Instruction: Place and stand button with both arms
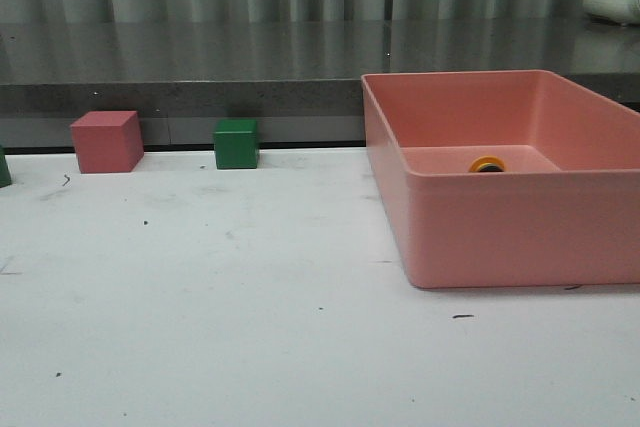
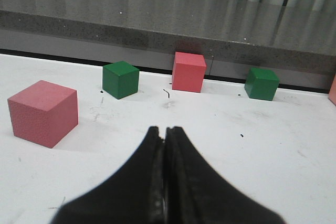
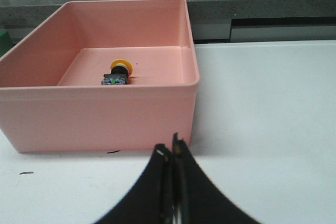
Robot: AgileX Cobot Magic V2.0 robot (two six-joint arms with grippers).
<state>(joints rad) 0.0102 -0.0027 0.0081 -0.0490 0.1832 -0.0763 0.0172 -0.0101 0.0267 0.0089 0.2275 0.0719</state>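
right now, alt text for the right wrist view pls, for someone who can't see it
The button, yellow cap and black collar, lies on its side inside a pink bin on a white table. The right gripper is shut and empty, outside the bin's near wall.

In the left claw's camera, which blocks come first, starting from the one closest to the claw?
From the left claw, shut:
1. Near red cube, off to one side, closest.
2. Near green cube, farther back.
3. Far red cube and far green cube, both by the back ledge, too close to call.
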